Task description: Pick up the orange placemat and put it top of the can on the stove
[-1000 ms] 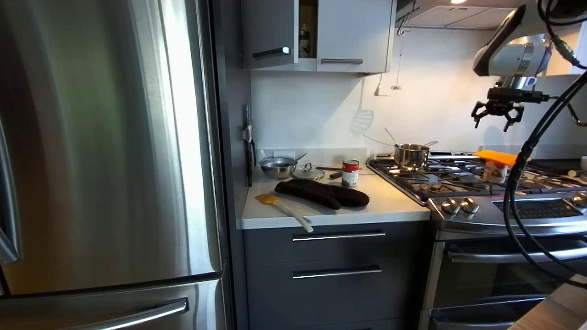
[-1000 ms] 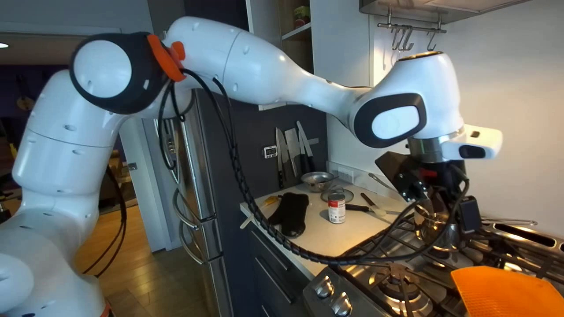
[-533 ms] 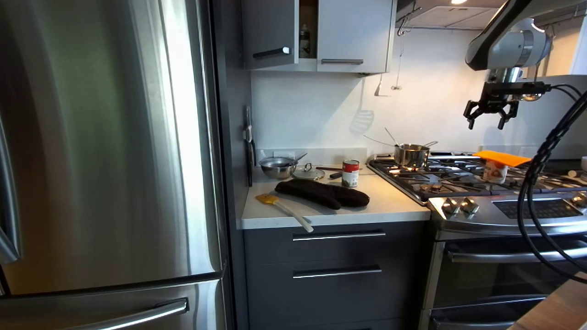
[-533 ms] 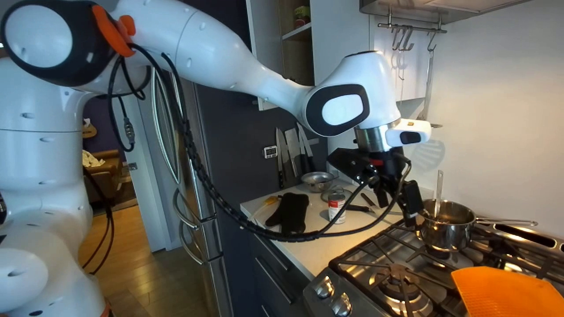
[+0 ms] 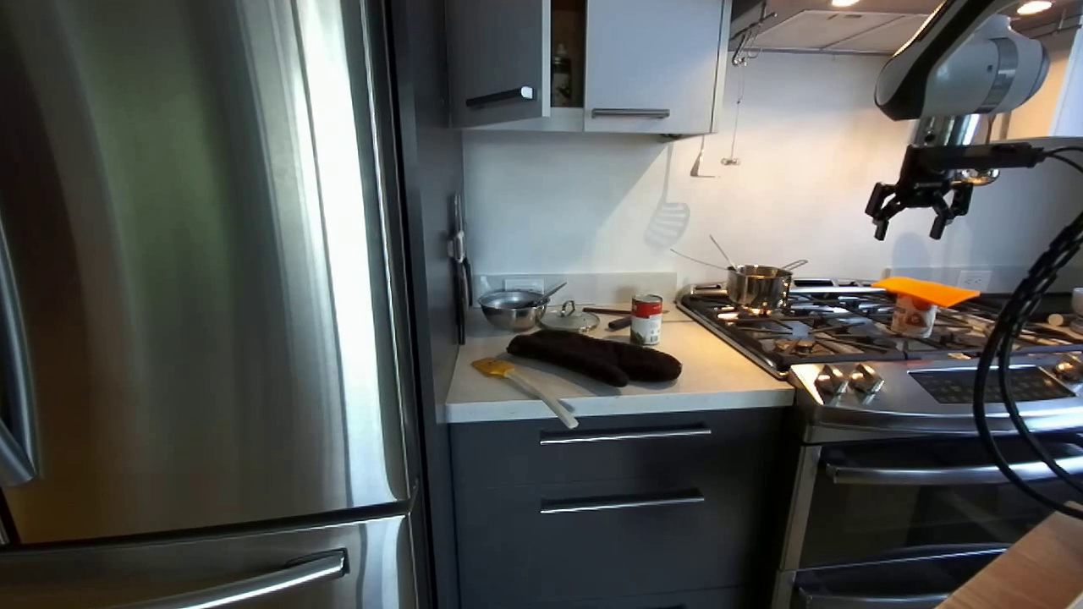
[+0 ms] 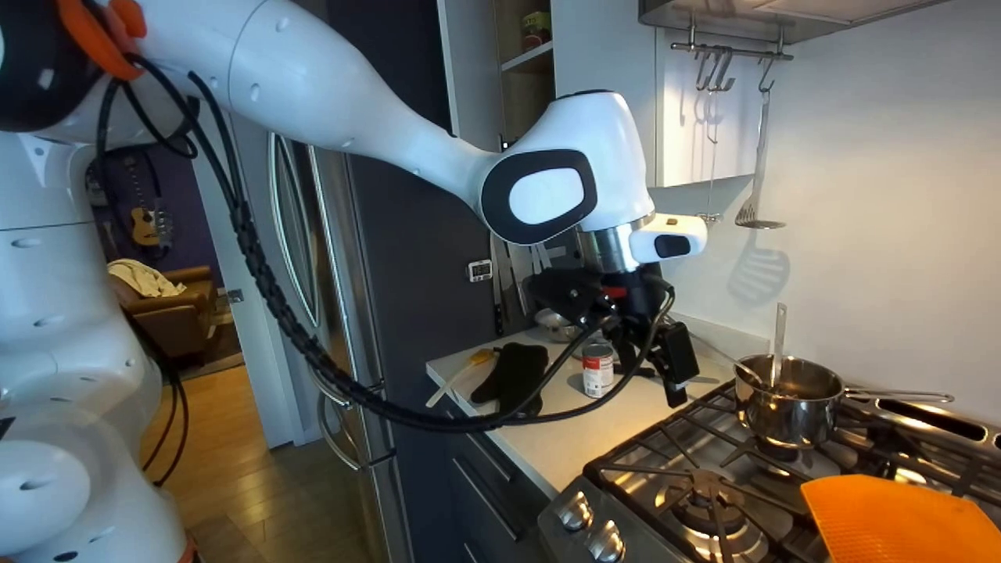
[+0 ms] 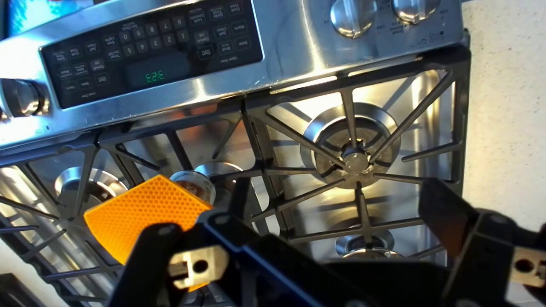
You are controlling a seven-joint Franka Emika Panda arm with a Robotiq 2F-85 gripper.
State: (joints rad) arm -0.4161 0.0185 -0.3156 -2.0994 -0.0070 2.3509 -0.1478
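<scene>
The bright orange placemat (image 5: 926, 292) lies across the top of a small pale can (image 5: 914, 320), tilting slightly down to one side in that exterior view. That can stands on the grates of the stainless-steel stove (image 5: 897, 416). From the wrist, the placemat (image 7: 149, 209) shows at lower left, partly covered by a gripper finger, with the can's side (image 7: 199, 190) peeking out beyond its edge. My gripper (image 5: 909, 228) hangs well above the stove, apart from the placemat. Its jaws are spread wide with nothing between them; below the gripper (image 7: 335, 200) are only burner and grates.
A steel pot (image 6: 790, 403) with utensils sits on a rear burner. On the counter are a red-and-white can (image 5: 646, 320), a dark oven mitt (image 5: 592, 357), a spatula (image 5: 529, 389), a lid (image 5: 568, 320) and a metal bowl (image 5: 512, 309).
The arm and open gripper have swung away from the placemat, leftward in an exterior view, uncovering the pot there. The placemat and the can under it have not moved.
</scene>
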